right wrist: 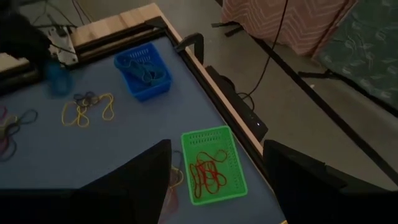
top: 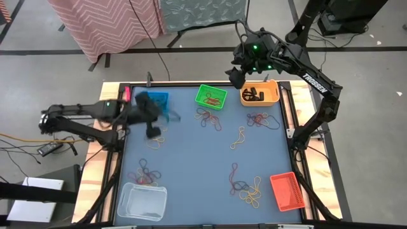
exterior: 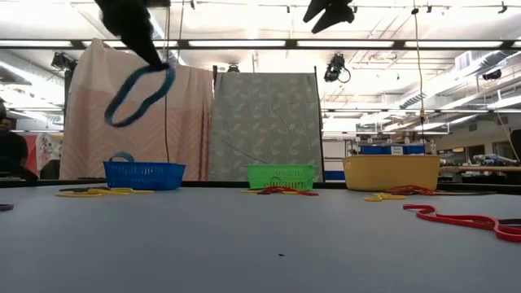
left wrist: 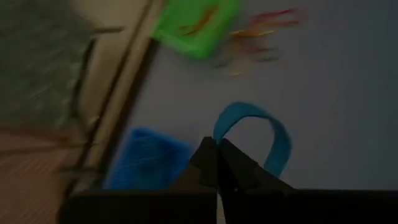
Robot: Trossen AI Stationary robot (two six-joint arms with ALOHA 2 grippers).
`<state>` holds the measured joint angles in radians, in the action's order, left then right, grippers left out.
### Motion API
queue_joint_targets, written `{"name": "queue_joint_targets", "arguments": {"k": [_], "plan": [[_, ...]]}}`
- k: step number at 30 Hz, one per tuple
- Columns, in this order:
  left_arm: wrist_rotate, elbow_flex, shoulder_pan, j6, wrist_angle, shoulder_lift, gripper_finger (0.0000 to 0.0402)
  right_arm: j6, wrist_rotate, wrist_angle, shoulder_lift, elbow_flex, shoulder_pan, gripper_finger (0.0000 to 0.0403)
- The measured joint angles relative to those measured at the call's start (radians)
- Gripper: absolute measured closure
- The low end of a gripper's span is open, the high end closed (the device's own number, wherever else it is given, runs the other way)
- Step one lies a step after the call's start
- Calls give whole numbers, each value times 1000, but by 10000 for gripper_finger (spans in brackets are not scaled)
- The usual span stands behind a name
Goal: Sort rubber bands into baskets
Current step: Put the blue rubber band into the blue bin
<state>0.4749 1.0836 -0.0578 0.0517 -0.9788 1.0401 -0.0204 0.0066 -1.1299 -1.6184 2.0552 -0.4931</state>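
Pinched tight, the left gripper (left wrist: 217,167) holds a blue rubber band (left wrist: 261,134) that hangs as a loop in the air, near the blue basket (top: 156,100) at the back of the table (top: 191,159). The right gripper (right wrist: 214,180) stands partly open with nothing in it, high over the green basket (right wrist: 211,165) and near the yellow-orange basket (top: 261,94).

From above, the blue loop is hard to make out because the left arm blurs over it. The low camera shows the loop clearly, up in the air. It does not show the red-orange basket (top: 286,191) or the clear basket (top: 142,201) at the front. Other rubber bands (top: 245,187) lie in little piles on the table.
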Motion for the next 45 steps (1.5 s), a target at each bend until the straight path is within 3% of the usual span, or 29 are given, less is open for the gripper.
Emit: {"name": "queue_joint_targets", "arguments": {"k": [7,10,14,18,26,33,37,45], "plan": [[1,-55,-354,-184,202,9,401,-34,0,30,0,0,0,137],[-40,-82,-455,-220,325,7,401,-55,0,30,0,0,0,137],[-68,-125,-537,-234,338,8,401,-80,0,27,0,0,0,137],[-79,-201,-586,-224,366,7,401,-93,0,25,0,0,0,137],[-90,-420,-631,-177,597,8,401,-93,0,28,0,0,3,137],[-82,-450,-631,-143,674,8,387,-93,0,29,0,0,3,137],[-88,-423,-640,-102,663,8,355,-93,0,29,0,0,3,137],[-153,-306,-650,-73,545,13,246,-93,0,29,0,0,3,137]]}}
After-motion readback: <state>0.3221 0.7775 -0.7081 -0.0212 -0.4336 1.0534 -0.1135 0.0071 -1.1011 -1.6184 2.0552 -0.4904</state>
